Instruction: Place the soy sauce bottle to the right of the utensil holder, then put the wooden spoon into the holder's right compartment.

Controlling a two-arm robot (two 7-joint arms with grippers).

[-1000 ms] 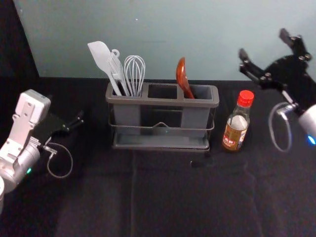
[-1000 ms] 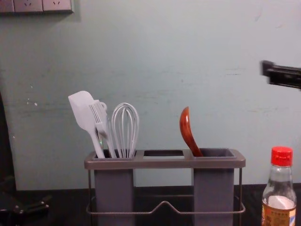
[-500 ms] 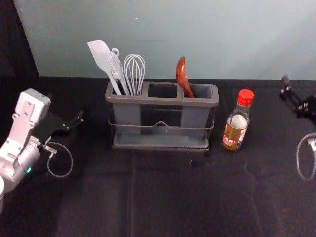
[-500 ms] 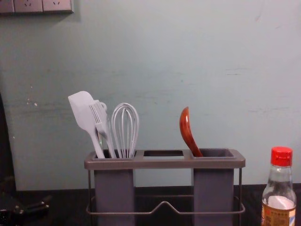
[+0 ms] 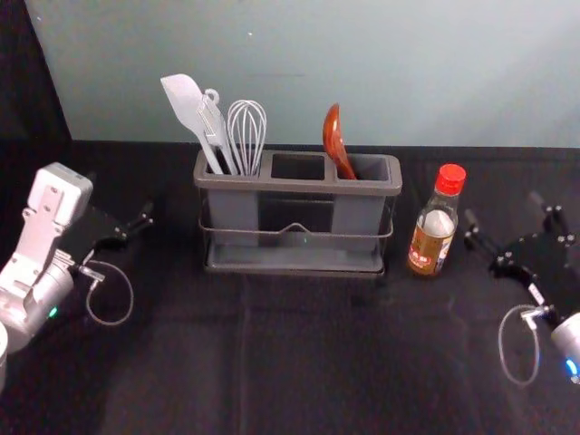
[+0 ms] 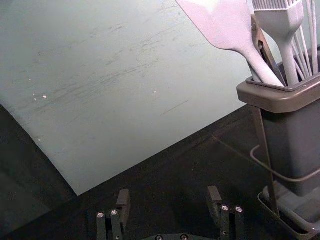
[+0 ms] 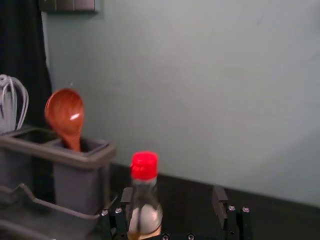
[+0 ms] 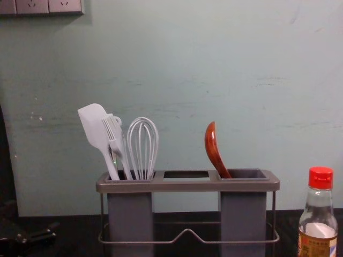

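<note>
Right of the holder (image 5: 299,186) in the head view, the bottle (image 5: 431,243) stands up where the job wants it, with the right gripper (image 5: 504,207) farther right and the left gripper (image 5: 120,195) parked left. In their wrist views both are open and empty, likely because nothing needs grabbing. In the chest view, the spoon (image 8: 213,150) leans in the right slot (image 8: 244,214), propped by its rim.

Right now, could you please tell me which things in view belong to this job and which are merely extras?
For the job:
spoon, in the holder's right compartment
bottle, right of the holder
right hand, open, right of the bottle

Extras:
spatula, brush, whisk, in the left compartment
left hand, open, idle left of the holder
wall sockets
</note>
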